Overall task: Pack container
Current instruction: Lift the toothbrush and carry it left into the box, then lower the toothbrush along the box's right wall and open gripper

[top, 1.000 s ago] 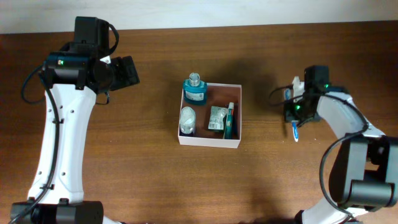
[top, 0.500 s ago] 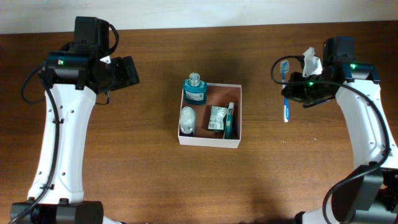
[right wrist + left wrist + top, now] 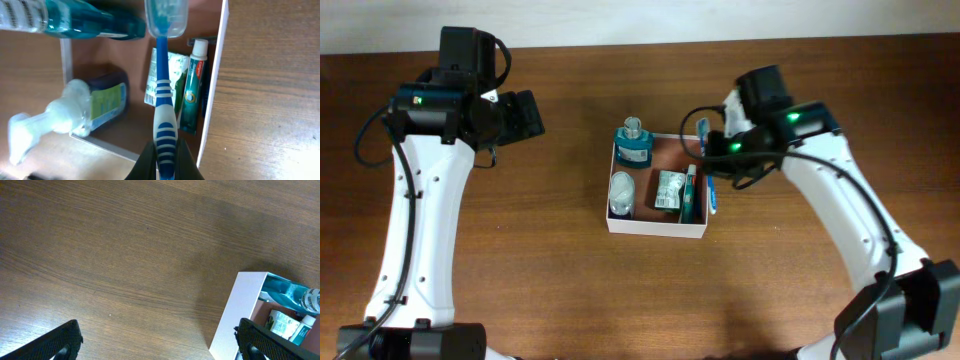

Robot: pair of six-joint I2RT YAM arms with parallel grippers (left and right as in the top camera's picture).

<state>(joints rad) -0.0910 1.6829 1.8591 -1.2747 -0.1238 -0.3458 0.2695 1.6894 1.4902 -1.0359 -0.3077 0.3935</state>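
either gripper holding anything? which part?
Right gripper grips the blue toothbrush at its handle end, with the capped head pointing away. Left gripper is open, holding nothing.

The container (image 3: pixel 657 227) is a shallow square cardboard box without lid, white outside and reddish-brown inside, and it stands flat and open near the middle of the worktop. In its far left corner a teal bottle (image 3: pixel 634 146) stands upright. In front of this bottle, along the left wall, a pump bottle (image 3: pixel 621 192) stands upright. A small packet (image 3: pixel 669 190) lies in the middle, and a toothpaste tube (image 3: pixel 690 193) lies along the right wall (image 3: pixel 212 95). A blue and white toothbrush (image 3: pixel 163 100) with a clear cap on its head hangs over the right part of the box, gripped at the handle by the right hand (image 3: pixel 165 162).
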